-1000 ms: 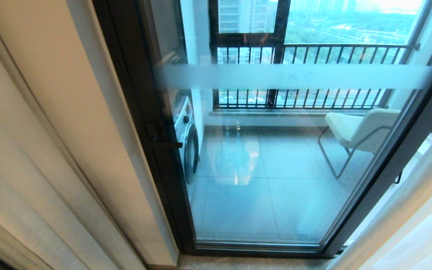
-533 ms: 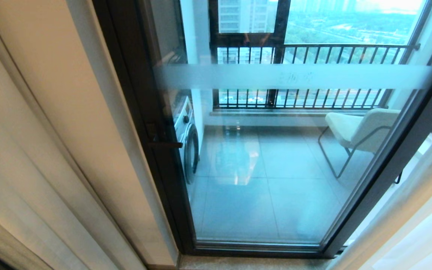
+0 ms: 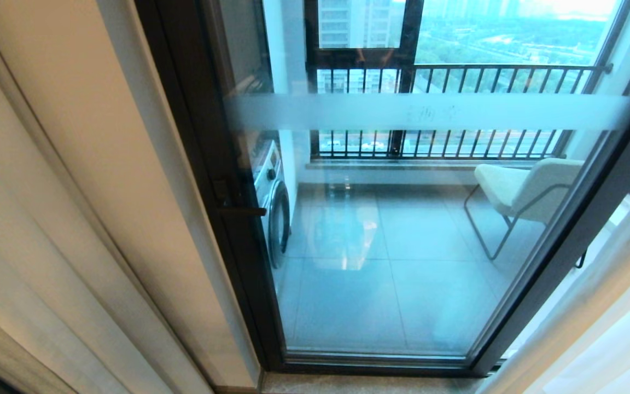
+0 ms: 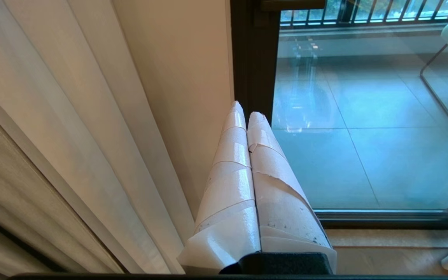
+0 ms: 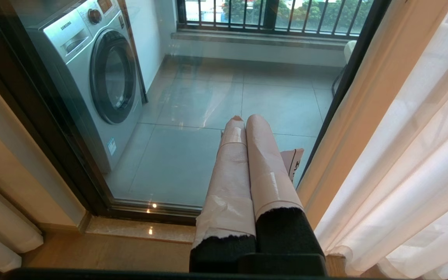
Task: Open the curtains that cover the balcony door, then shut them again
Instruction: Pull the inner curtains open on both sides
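**Ana:** Curtains [image 3: 610,323] first: where do they hang?

**Ben:** Drawn apart. From the head, 1 sheer white panel with a cream hem shows at the lower right, and pale folds [image 3: 47,219] fill the left side. Between them the balcony door [image 3: 402,230] stands uncovered, a dark frame around glass crossed by 1 frosted band.

**Ana:** And the pincers?

**Ben:** Neither shows from the head. The left gripper [image 4: 243,111] appears in its own wrist camera, its 2 taped fingers [image 4: 228,175] pressed together with nothing between them. It points at the door's dark frame post, with the left folds [image 4: 53,116] just beside it, not touching as far as I can tell.

**Ana:** The right one?

**Ben:** The right gripper [image 5: 245,118] is likewise pinched together and empty, aimed at the lower glass. The sheer curtain [image 5: 414,155] hangs near it on 1 side, apart from the fingers.

**Ana:** Anything beyond the glass?

**Ben:** A washing machine [image 5: 99,74] on the balcony tiles, a pale chair [image 3: 523,186], and a black-barred railing [image 3: 457,76].
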Robot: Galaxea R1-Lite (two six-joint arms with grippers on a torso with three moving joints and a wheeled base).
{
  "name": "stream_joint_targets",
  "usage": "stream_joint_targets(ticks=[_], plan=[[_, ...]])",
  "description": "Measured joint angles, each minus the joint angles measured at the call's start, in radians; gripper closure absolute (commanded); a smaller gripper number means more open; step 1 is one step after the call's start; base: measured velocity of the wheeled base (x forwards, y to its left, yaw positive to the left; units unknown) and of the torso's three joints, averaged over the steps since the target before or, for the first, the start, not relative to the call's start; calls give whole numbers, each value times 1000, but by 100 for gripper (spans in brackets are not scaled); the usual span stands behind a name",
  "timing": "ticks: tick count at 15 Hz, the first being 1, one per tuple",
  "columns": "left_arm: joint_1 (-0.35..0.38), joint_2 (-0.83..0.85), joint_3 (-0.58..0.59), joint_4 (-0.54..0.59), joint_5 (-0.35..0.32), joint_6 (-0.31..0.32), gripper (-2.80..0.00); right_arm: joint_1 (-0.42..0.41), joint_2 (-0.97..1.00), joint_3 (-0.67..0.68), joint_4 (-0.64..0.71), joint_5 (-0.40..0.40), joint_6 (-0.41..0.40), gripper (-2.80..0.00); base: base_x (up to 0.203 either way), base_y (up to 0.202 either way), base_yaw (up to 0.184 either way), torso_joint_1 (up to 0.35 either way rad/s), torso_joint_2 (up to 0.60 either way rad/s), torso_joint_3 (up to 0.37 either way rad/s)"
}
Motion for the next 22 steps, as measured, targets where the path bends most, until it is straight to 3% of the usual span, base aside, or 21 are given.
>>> stream_joint_targets(ticks=[5, 22], plan=[[-2, 0, 0, 0, -3, 0, 0, -1, 0, 0, 0, 0, 0, 0, 1, -30, -1, -1, 1, 1], [-1, 0, 0, 0, -3, 0, 0, 0, 0, 0, 0, 0, 0, 0, 0, -183, -2, 4, 3, 2]])
